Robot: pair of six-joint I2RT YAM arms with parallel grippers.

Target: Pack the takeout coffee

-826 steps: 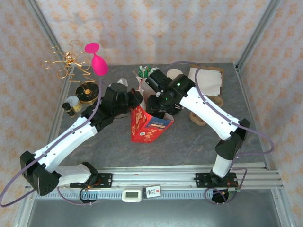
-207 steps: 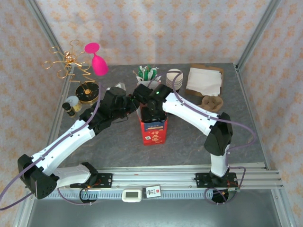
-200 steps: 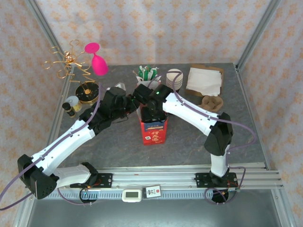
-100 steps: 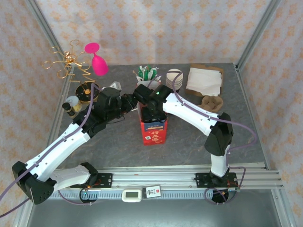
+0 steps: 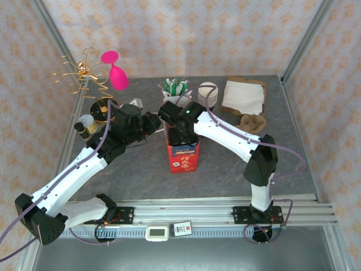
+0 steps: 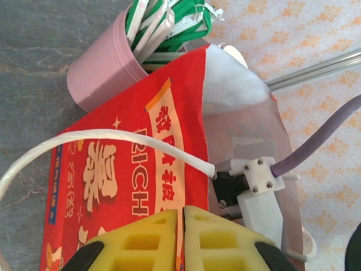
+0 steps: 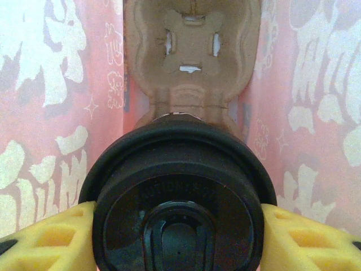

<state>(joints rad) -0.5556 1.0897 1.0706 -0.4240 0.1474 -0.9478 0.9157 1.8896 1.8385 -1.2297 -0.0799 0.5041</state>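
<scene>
Okay so the right gripper (image 7: pixel 178 228) is down inside the red paper bag (image 5: pixel 183 158), which stands mid-frame in the top view. Its yellow fingers are clamped either side of the takeout coffee (image 7: pixel 179 180), black lid bottom centre of the wrist shot, with a brown cardboard carrier (image 7: pixel 192 62) above it in frame. The left gripper (image 6: pixel 183 213) is pinched together just outside the bag's side, pink cup (image 6: pixel 104 73) of straws upper left.
</scene>
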